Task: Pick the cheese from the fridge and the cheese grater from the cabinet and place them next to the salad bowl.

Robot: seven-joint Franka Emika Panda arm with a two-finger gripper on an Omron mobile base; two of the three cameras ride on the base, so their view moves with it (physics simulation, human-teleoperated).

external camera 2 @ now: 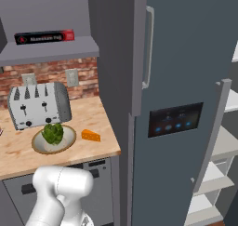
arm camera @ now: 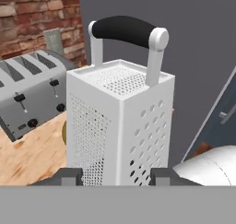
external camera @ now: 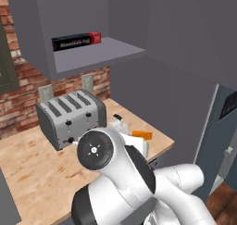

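The two dark fingers (arm camera: 71, 176) stand partly open on either side of the cheese grater (arm camera: 117, 126), their tips against its lower faces, so the fingers hold it upright with its black handle on top. Behind the grater, the toaster (arm camera: 30, 96) stands on the wooden desk (arm camera: 27, 158) against the brick wall. On that desk the cheese (external camera 2: 90, 136) lies just beside the salad bowl (external camera 2: 53, 139), in front of the toaster. A black-and-red box (external camera 2: 44, 36) rests on the cabinet (external camera 2: 51, 50) shelf. The fridge (external camera 2: 186, 81) stands right of the desk, its door open.
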